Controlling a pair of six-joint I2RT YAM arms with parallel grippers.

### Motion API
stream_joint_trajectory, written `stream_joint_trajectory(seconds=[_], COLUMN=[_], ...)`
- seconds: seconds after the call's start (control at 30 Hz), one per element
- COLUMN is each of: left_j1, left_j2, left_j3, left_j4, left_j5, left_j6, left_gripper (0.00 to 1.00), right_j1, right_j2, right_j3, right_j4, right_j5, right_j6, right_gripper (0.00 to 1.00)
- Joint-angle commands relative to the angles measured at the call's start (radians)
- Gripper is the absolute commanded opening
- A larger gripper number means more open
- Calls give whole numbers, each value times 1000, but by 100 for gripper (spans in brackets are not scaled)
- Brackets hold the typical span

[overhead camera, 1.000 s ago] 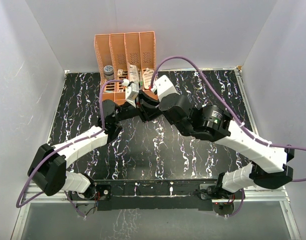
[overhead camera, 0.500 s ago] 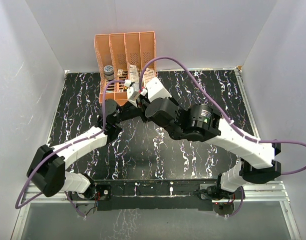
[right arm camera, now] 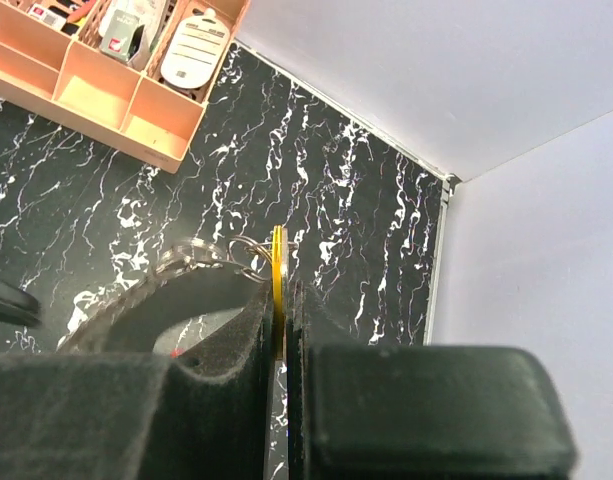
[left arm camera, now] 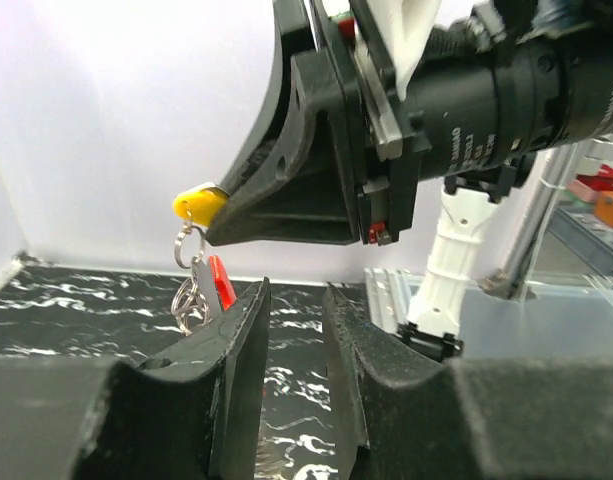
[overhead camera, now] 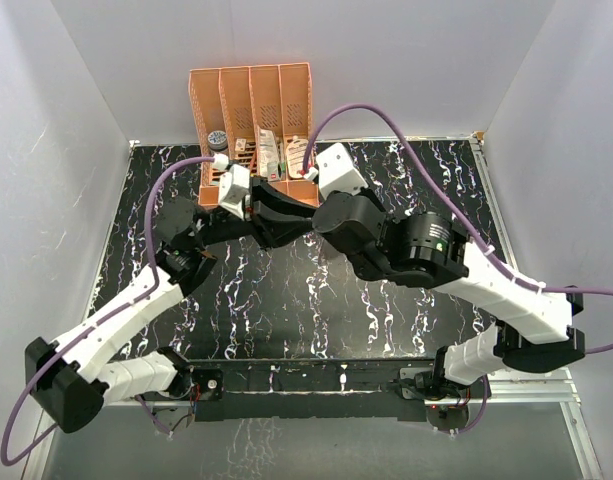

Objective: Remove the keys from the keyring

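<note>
In the right wrist view my right gripper [right arm camera: 284,300] is shut on a thin yellowish-gold key [right arm camera: 277,262], held edge-on between its pads. The keyring [right arm camera: 239,250] of thin wire hangs from the key's tip. Seen from the left wrist, the same key [left arm camera: 198,203] sticks out of the right gripper's black fingers [left arm camera: 276,215], well above the table. The ring [left arm camera: 189,243] and its red-and-white tag [left arm camera: 219,282] dangle below it. My left gripper [left arm camera: 296,295] is open with a narrow gap and nothing between its fingers, just right of and below the tag. In the top view it [overhead camera: 291,215] meets the right arm in front of the rack.
An orange rack [overhead camera: 251,100] with several compartments stands at the back of the black marbled table [overhead camera: 286,300], holding small items including a white oval one [right arm camera: 194,45]. White walls close in the back and both sides. Purple cables loop over both arms.
The left arm has swung its elbow out to the left and its gripper has drawn back a little. The right arm has shifted right and back, the key still in its grip.
</note>
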Motion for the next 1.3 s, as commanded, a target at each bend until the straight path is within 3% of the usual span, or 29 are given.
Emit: stream_joint_trajectory(seconds=[0.0, 0.43, 0.8, 1.27], left_j1=[1, 1, 2, 2], left_j2=[-38, 108, 75, 160], left_j3=[48, 111, 112, 133], left_j4=[-135, -32, 27, 136], left_j5=[-128, -208, -274, -191], left_j6=[118, 151, 191, 155], left_gripper=[27, 28, 31, 36], right_j1=[6, 6, 5, 6], right_j2=[-67, -96, -109, -109], right_j3=[-37, -75, -92, -99], right_j4=[154, 194, 220, 238], right_j5=[61, 47, 32, 24], right_j6=[-58, -69, -86, -97], right_gripper=[0, 0, 0, 0])
